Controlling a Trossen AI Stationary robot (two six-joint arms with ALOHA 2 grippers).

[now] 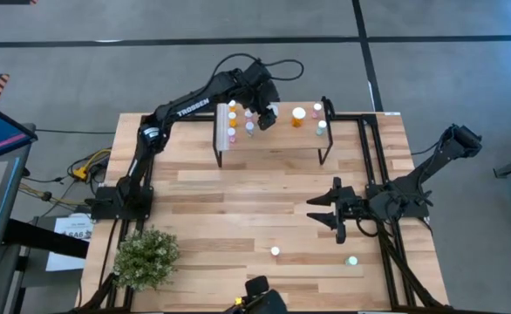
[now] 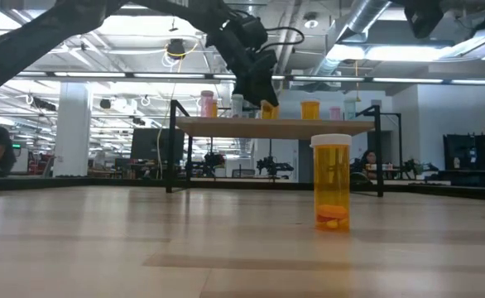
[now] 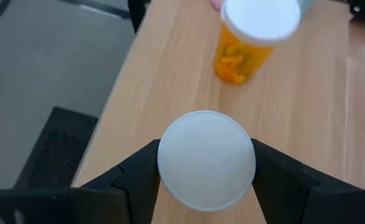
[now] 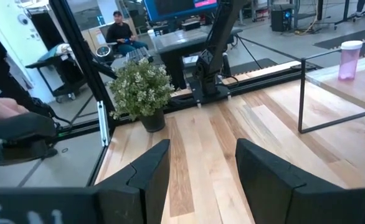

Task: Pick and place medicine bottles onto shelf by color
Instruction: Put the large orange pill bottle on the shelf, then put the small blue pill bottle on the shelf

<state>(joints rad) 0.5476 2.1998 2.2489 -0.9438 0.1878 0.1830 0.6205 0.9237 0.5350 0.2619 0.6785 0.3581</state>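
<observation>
Up on the shelf (image 1: 273, 139) we see the left gripper (image 3: 205, 180) clasping a white-capped bottle (image 3: 206, 159) beside an orange bottle (image 3: 241, 46), sorting by color; right gripper (image 1: 336, 212) waits empty, fingers apart.

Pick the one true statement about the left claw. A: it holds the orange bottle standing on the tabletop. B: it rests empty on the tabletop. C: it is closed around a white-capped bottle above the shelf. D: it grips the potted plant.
C: the left wrist view shows the left claw around a white-capped bottle over the shelf.
</observation>
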